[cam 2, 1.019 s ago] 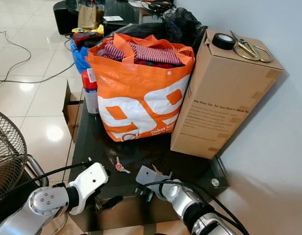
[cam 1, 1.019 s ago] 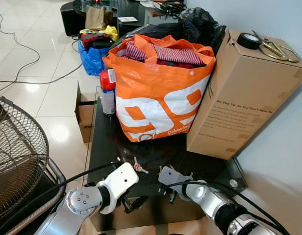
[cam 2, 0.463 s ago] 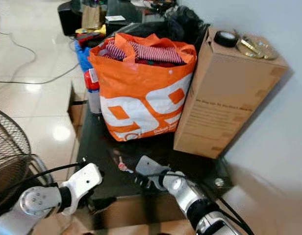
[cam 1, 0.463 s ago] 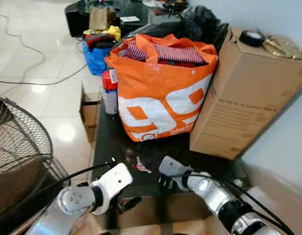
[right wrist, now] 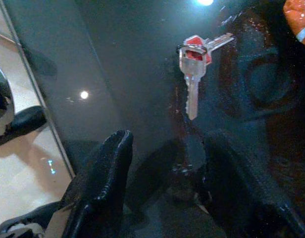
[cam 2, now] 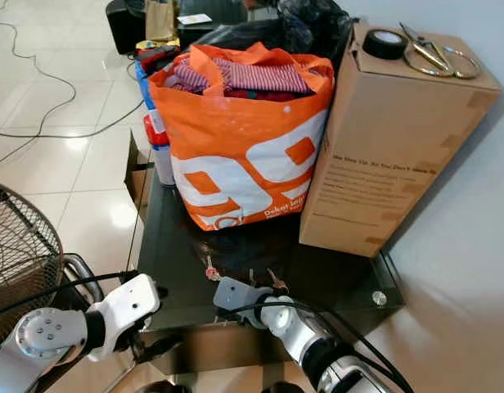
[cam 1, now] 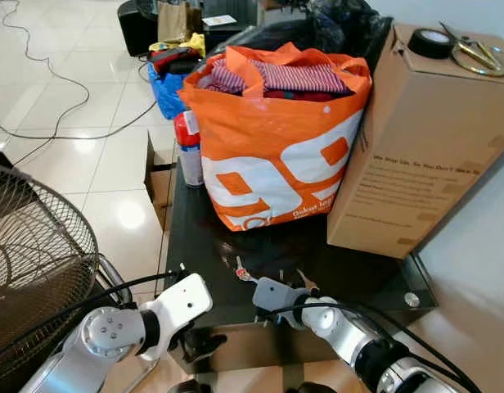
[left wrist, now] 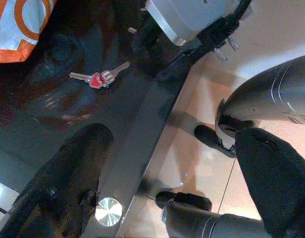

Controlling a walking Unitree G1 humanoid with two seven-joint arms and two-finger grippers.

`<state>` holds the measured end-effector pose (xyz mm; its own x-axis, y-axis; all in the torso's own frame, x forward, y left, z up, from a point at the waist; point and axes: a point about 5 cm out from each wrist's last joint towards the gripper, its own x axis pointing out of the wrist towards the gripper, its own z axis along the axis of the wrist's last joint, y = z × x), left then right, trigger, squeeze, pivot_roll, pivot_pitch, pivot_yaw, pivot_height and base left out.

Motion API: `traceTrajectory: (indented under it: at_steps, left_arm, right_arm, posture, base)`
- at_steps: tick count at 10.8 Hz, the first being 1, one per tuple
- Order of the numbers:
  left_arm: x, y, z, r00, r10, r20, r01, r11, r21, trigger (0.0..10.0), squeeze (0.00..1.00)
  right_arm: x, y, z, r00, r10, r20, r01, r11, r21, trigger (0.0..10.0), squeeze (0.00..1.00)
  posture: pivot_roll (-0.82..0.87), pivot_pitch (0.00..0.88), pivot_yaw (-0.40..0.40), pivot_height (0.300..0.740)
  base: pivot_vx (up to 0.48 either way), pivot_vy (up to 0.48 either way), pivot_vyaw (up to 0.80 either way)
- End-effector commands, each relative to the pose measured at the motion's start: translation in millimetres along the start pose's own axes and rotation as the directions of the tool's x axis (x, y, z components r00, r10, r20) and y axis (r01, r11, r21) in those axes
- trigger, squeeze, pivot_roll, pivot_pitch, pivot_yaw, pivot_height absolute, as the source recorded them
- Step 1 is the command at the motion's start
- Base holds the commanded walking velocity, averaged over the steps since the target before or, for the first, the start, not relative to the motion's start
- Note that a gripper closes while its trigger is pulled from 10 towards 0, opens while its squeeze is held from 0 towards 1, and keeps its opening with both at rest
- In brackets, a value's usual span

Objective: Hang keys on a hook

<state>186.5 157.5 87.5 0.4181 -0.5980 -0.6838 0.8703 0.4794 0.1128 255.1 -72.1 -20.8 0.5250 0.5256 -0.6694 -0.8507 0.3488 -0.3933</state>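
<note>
Keys (right wrist: 194,69): flat on the dark glass table (cam 1: 195,270), near edge, before the orange bag (cam 1: 276,139).
Right gripper (right wrist: 167,163): fingers apart, just short of keys.
Left gripper (left wrist: 157,183): spread, at table edge.
Risk: fingertips skidding on glass, pushing keys away.

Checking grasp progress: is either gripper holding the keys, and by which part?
Nothing is held. The keys lie on the glass table ahead of the open right gripper; the left gripper is open too.
</note>
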Motion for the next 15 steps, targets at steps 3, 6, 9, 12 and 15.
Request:
traceTrajectory:
  at_steps: [3, 6, 9, 12, 15]
  left_arm:
    - [1.7, 1.1, -0.5, 1.0, 0.002, 0.011, -0.002, 1.0, 0.0, 10.0, 0.0]
    - [7.9, 2.5, -3.0, 1.0, 0.01, 0.02, -0.01, 1.0, -0.013, 10.0, 0.0]
    - [9.7, 0.4, -3.7, 1.0, 0.014, 0.024, -0.013, 1.0, -0.019, 10.0, 0.0]
    - [9.8, 0.0, 2.3, 0.999, 0.016, 0.034, -0.016, 1.0, -0.014, 10.0, 0.0]
    - [9.4, -1.3, 8.3, 0.999, 0.011, 0.045, -0.01, 1.0, -0.012, 10.0, 0.0]
  right_arm:
    - [-3.0, -19.1, 2.4, 0.998, -0.054, 0.015, 0.054, 0.999, -0.008, 10.0, 0.0]
    - [-8.0, -26.1, -15.5, 0.994, -0.039, -0.106, 0.025, 0.992, -0.127, 10.0, 0.0]
    - [-5.7, -23.9, -14.6, 0.993, -0.023, -0.119, 0.008, 0.991, -0.13, 7.5, 0.0]
    - [-6.0, -24.2, -16.5, 0.991, -0.008, -0.131, -0.01, 0.99, -0.137, 0.6, 0.0]
    - [-9.4, -26.2, -23.2, 0.989, -0.002, -0.15, -0.019, 0.99, -0.14, 0.0, 0.0]
  posture:
    - [-0.07, 0.065, -0.007, 0.74]
    - [-0.08, 0.053, -0.026, 0.74]
    - [-0.07, 0.053, -0.031, 0.74]
    - [-0.08, 0.049, -0.032, 0.74]
    - [-0.08, 0.043, -0.029, 0.74]
  base:
    - [0.0, 0.0, 0.0]
    - [0.0, 0.0, 0.0]
    - [0.0, 0.0, 0.0]
    - [0.0, 0.0, 0.0]
    - [0.0, 0.0, 0.0]
